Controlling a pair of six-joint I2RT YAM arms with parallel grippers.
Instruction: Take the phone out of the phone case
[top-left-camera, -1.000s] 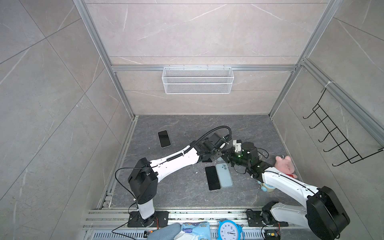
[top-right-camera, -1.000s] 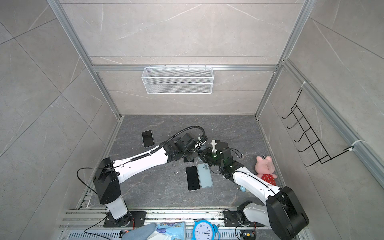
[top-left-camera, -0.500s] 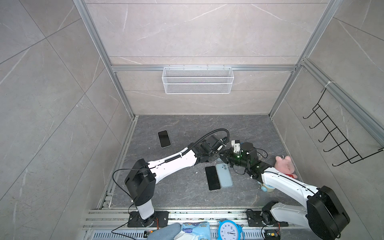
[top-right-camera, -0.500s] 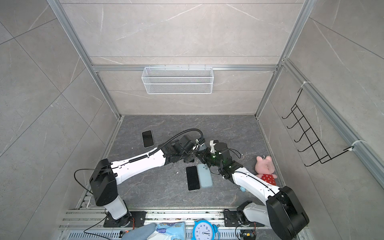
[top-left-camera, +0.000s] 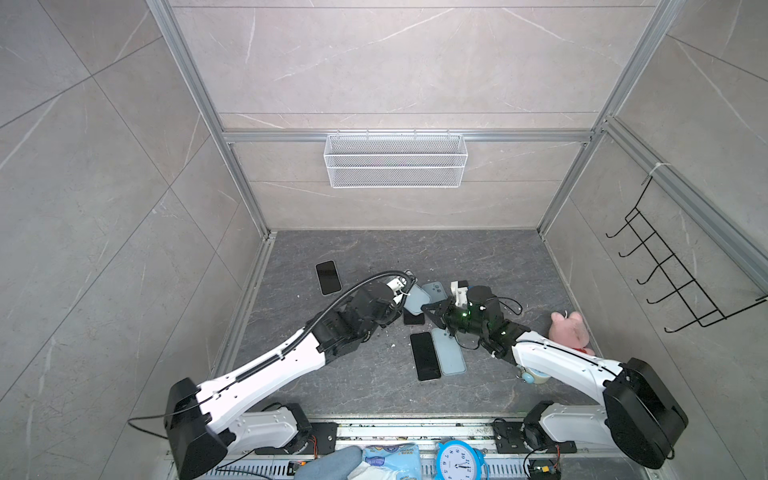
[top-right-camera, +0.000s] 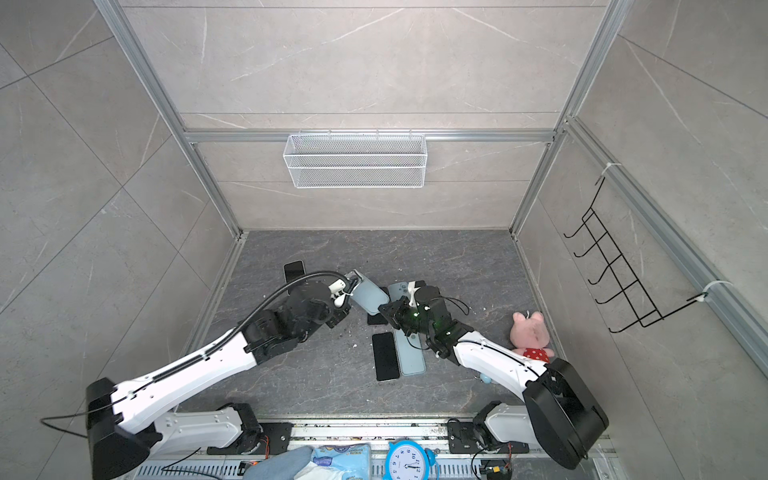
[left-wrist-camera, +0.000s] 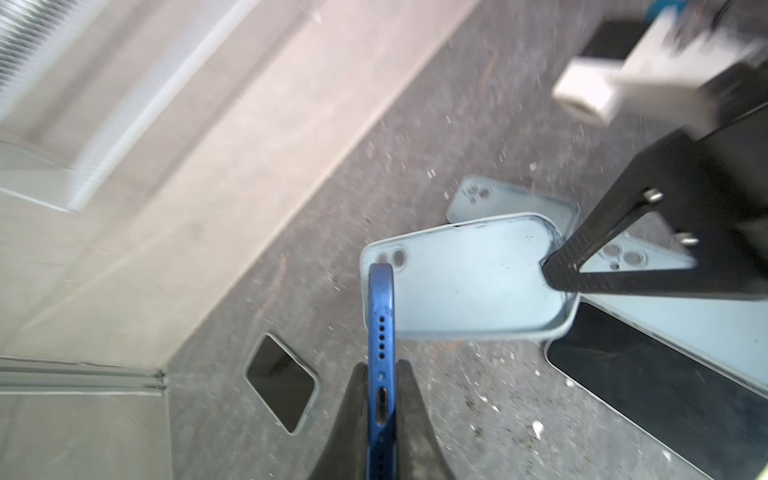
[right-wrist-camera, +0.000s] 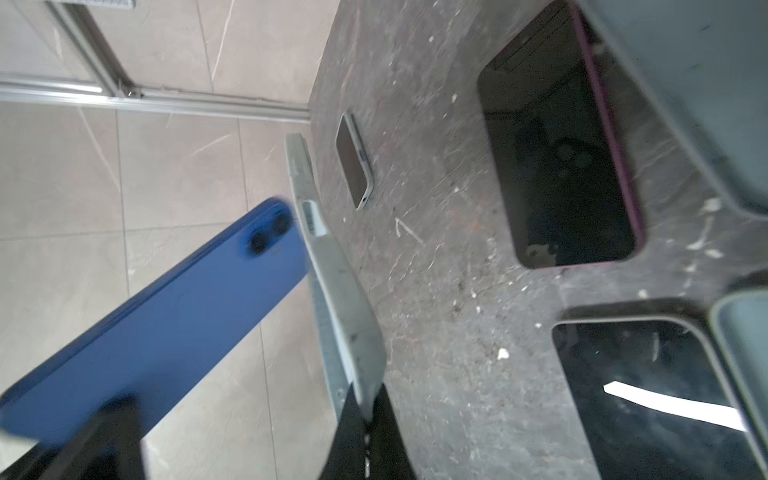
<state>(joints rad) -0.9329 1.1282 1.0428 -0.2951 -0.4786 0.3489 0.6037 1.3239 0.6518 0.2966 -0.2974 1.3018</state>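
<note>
The blue phone (left-wrist-camera: 381, 332) shows edge-on in the left wrist view, with my left gripper (left-wrist-camera: 381, 374) shut on its end. In the right wrist view the phone (right-wrist-camera: 178, 316) stands outside the light blue phone case (right-wrist-camera: 340, 291), close to it at the camera corner. My right gripper (right-wrist-camera: 361, 403) is shut on the case's edge. The empty case (left-wrist-camera: 469, 282) faces the left wrist camera. In both top views the case (top-left-camera: 417, 300) (top-right-camera: 368, 296) hangs above the floor between the left gripper (top-left-camera: 405, 291) and the right gripper (top-left-camera: 430, 309).
On the floor lie a black phone (top-left-camera: 328, 277) at the far left, a dark phone (top-left-camera: 424, 355) beside another light blue case (top-left-camera: 449, 351), and one more case (top-left-camera: 436, 289) behind. A pink plush (top-left-camera: 569, 328) sits at the right. A wire basket (top-left-camera: 395, 160) hangs on the back wall.
My left gripper has closed on the phone and drawn back to the left, away from the right gripper. The right gripper has moved a little to the left with the case.
</note>
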